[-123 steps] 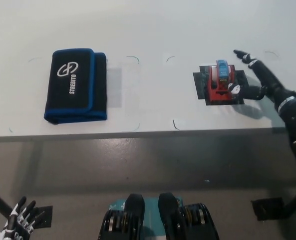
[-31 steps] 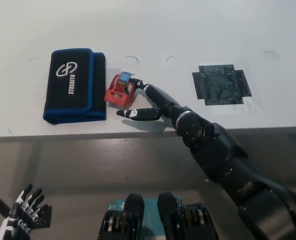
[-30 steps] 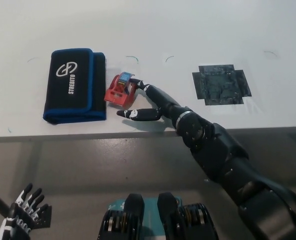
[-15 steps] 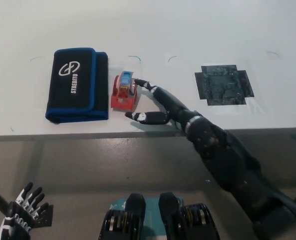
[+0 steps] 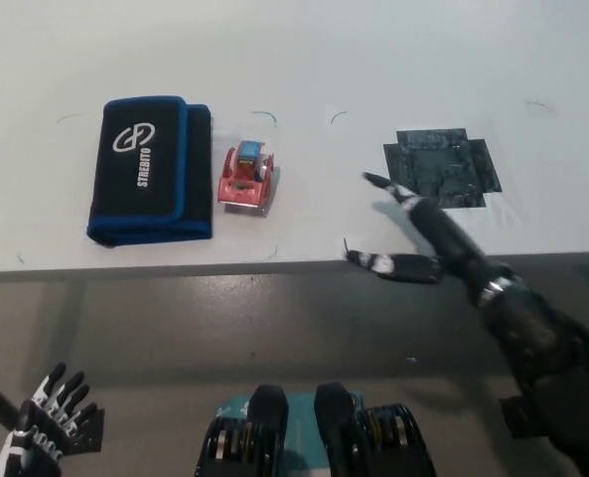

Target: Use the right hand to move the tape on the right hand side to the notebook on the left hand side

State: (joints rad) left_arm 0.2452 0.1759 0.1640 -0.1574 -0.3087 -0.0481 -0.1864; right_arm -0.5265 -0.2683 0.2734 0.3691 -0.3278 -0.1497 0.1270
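A white table point(image 5: 304, 60) fills the far part of the scene, its near edge running across the middle. On its left lies the black, blue-edged notebook point(image 5: 150, 169), with the red tape dispenser point(image 5: 246, 177) just to its right on the bare tabletop, not on the notebook. A dark patch point(image 5: 440, 168) marks the table's right side. The black right hand point(image 5: 413, 234) hangs over the near edge, fingers point(image 5: 383, 186) spread wide and empty, well right of the tape. The white left hand point(image 5: 36, 432) rests at the near left, fingers apart.
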